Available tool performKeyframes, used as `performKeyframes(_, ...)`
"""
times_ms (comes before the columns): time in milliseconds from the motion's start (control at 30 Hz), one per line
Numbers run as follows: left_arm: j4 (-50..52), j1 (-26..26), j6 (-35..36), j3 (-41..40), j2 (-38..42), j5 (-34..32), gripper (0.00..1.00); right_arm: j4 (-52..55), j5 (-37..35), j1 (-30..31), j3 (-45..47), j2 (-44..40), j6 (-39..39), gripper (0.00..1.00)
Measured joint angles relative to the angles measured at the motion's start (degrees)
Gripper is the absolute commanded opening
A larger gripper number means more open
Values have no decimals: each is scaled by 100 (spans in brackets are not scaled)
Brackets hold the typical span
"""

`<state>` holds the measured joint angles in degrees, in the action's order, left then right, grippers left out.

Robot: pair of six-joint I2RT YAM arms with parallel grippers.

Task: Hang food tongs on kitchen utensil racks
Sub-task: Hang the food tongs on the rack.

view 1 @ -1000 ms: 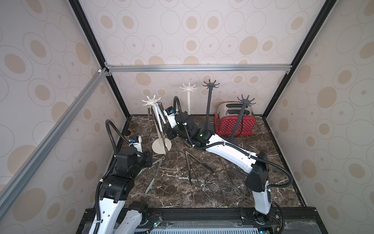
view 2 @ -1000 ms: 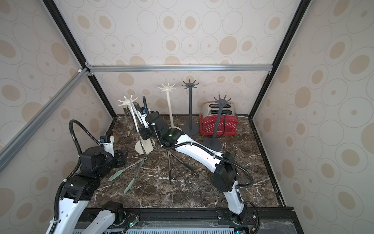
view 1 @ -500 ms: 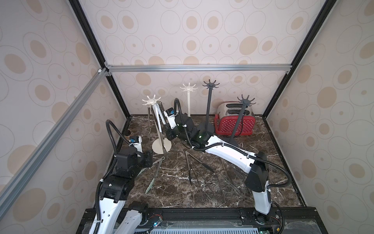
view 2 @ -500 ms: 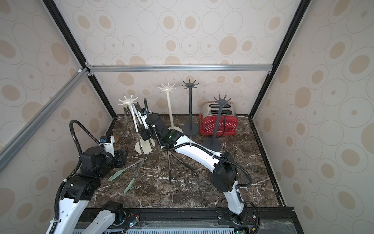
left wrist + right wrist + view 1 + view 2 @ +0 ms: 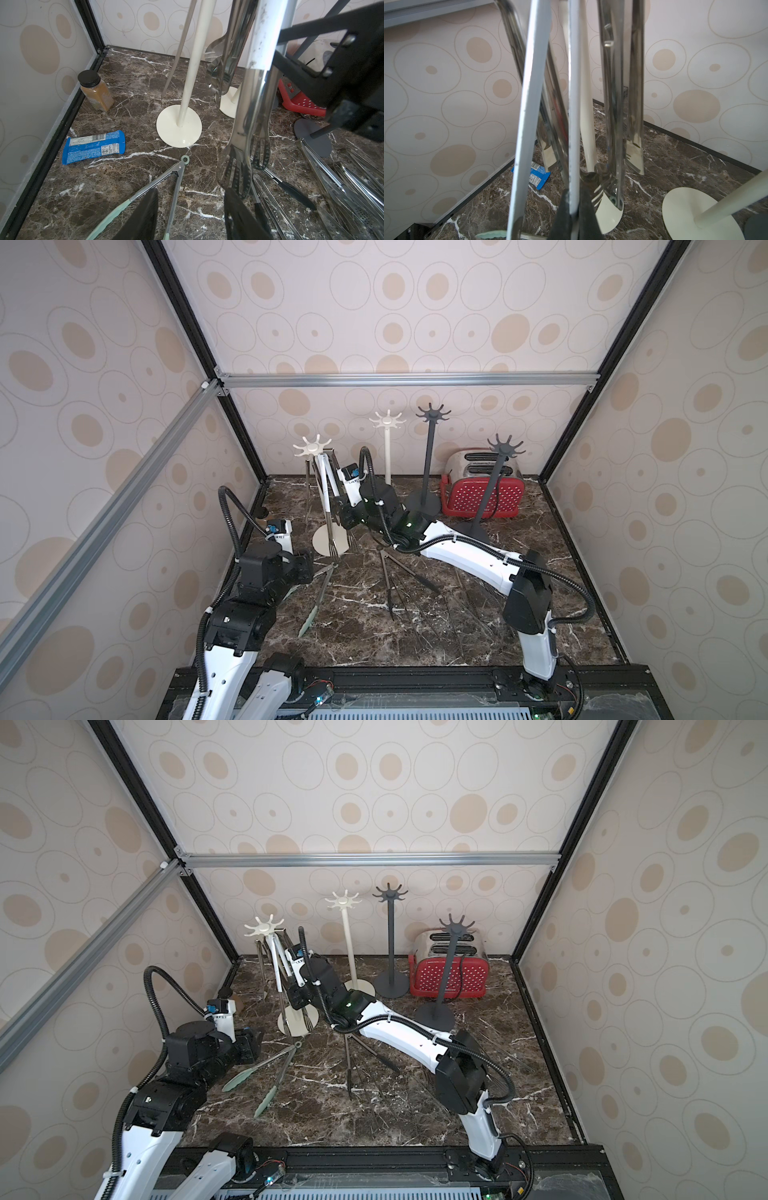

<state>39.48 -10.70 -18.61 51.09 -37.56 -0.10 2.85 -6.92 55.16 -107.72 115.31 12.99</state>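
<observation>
Beside the front cream rack (image 5: 309, 446), my right end effector (image 5: 574, 204) is clamped on white-handled tongs (image 5: 533, 93); my left end effector (image 5: 191, 193) has its fingers apart.

Built as two like arms, the left arm (image 5: 257, 572) and the right arm (image 5: 469, 562), of glossy white link shells between boxy matte-black joint housings. Carries a ribbed black hose (image 5: 236, 543) over each, strapped down with white cable ties (image 5: 454, 538). Shows a small green lamp (image 5: 409, 525) on the right arm's forward joint. Bears a white camera block (image 5: 280, 537) with a blue plug at each wrist. Ends in flat dull-black fingers (image 5: 141, 218) and, in the left wrist view, a black bracket (image 5: 353, 87) pinned with silver screws (image 5: 349, 38).
</observation>
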Motion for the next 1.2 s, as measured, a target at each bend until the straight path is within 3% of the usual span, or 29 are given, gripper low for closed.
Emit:
performKeyframes(667, 0, 0, 4, -35, 63, -15, 52, -603, 116, 0, 446, -57, 216, 0)
performKeyframes(1200, -2, 0, 4, -59, 114, -22, 53, -358, 92, 0, 496, -79, 286, 13)
